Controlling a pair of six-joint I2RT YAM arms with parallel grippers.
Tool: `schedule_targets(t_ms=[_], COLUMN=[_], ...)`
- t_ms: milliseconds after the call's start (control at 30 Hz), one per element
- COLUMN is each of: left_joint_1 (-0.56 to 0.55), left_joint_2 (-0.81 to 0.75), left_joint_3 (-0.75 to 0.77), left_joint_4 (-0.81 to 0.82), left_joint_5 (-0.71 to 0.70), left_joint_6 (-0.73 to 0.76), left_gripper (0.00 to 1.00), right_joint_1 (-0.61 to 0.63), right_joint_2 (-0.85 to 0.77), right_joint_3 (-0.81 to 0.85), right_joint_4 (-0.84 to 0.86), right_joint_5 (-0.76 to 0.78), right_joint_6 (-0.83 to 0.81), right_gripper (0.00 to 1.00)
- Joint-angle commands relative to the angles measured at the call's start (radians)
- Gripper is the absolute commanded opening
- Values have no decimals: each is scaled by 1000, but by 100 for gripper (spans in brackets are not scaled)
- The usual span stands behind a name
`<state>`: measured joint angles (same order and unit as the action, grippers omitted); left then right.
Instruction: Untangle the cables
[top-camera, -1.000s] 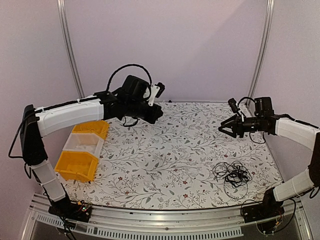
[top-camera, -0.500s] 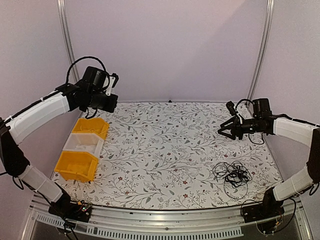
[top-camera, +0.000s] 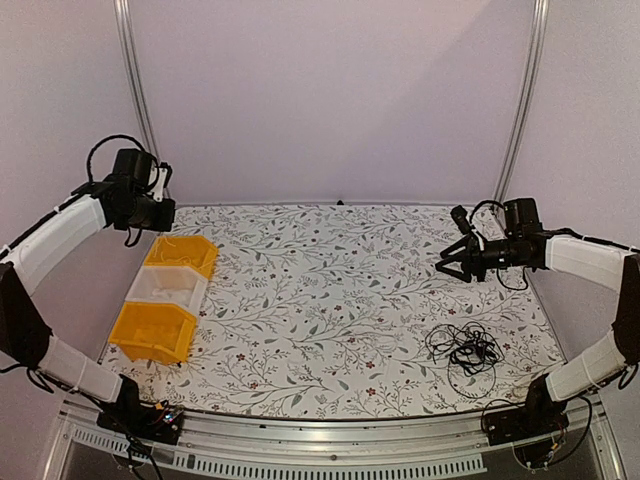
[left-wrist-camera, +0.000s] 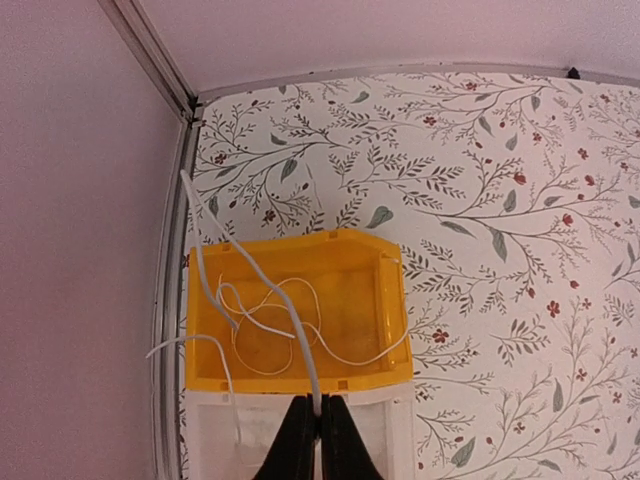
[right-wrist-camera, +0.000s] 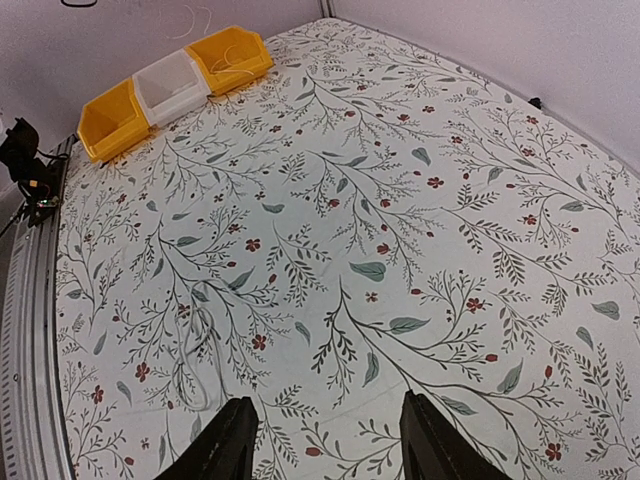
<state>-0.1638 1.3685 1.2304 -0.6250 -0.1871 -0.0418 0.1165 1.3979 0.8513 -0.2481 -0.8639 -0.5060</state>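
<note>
R arm idles over the floral table (top-camera: 330, 300) as the tangle waits below: the black cables (top-camera: 463, 348) lie in a loose, roughly round knot on the near-right part of the cloth, with one loop trailing toward the front edge and no clear long axis.

The right gripper (top-camera: 447, 262) hangs in the air further back than the knot, its fingers about half apart w/ nothing between them, tips aimed left toward mid-table. So the bundle sits in front of and under those fingers, toward that arm's own base. A reach probably means coming toward the front edge and tipping down, not going further back. R arm is by far the nearer; the L is across the table at the far-left corner.

There the left gripper (left-wrist-camera: 318, 415) is pinched tight on a thin white wire (left-wrist-camera: 305, 345), whose slack coils in the far yellow bin (left-wrist-camera: 300, 240); a white bin (top-camera: 165, 288) and a second yellow bin (top-camera: 152, 330) sit next in the row.

Only the top cam shows the black knot. R wrist cam sees a white cable on the cloth and the distant bins, no black cables. Only the L wrist cam shows the grip on the white wire clearly.
</note>
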Motion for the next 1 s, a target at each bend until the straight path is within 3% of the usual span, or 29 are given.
schedule_targets(t_ms=[0, 500, 633, 800, 967], left_joint_1=[60, 88, 84, 78, 89], left_joint_2=[41, 327, 390, 436, 415], left_joint_3=[-11, 128, 168, 177, 129], left_joint_4=[17, 27, 39, 55, 20], left_joint_5=[21, 22, 87, 113, 49], left_joint_6=[50, 113, 113, 94, 47], left_gripper=[0, 0, 0, 0, 0], right_joint_1=[-4, -3, -3, -4, -3], right_joint_2=[14, 5, 20, 37, 41], right_joint_3=[15, 8, 15, 18, 18], right_joint_4=[-25, -33, -43, -48, -49], right_joint_5=[6, 28, 28, 29, 32], right_joint_6=[-20, -40, -45, -49, -52], right_gripper=[53, 54, 54, 54, 54])
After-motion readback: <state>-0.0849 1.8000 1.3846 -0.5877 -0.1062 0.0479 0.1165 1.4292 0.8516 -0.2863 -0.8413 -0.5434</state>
